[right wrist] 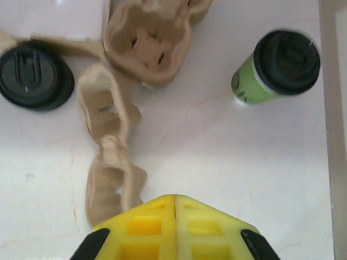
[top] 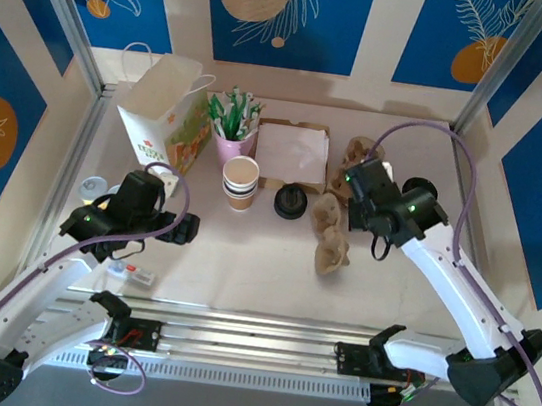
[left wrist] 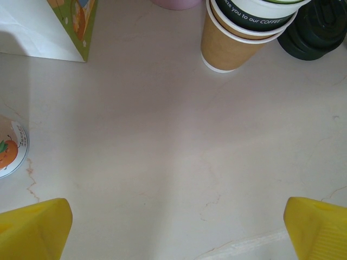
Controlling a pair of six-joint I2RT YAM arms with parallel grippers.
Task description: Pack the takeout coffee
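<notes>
The right gripper [right wrist: 174, 199] has its yellow jaws pressed together with nothing between them, hanging over bare worktop [right wrist: 233, 162]. Ahead of it and off to the right stands the takeout coffee [right wrist: 275, 69], a green cup under a black lid, upright on the worktop, apart from the jaws and near the metal rail at the right edge. To the left of the jaws lies a pulp cup carrier [right wrist: 108, 146], with a second carrier [right wrist: 146, 35] beyond it and a pile of black lids [right wrist: 35, 76] farther left.

The left gripper [left wrist: 176, 233] has its jaws spread wide apart over empty worktop, holding nothing. Ahead of it stands a stack of lidless brown cups [left wrist: 230, 40], just beside the black lids. The paper bag [top: 163, 112] stands at the far left, well apart from the coffee. A pink cup of green-and-white sticks [top: 234, 137] stands behind the cup stack.
</notes>
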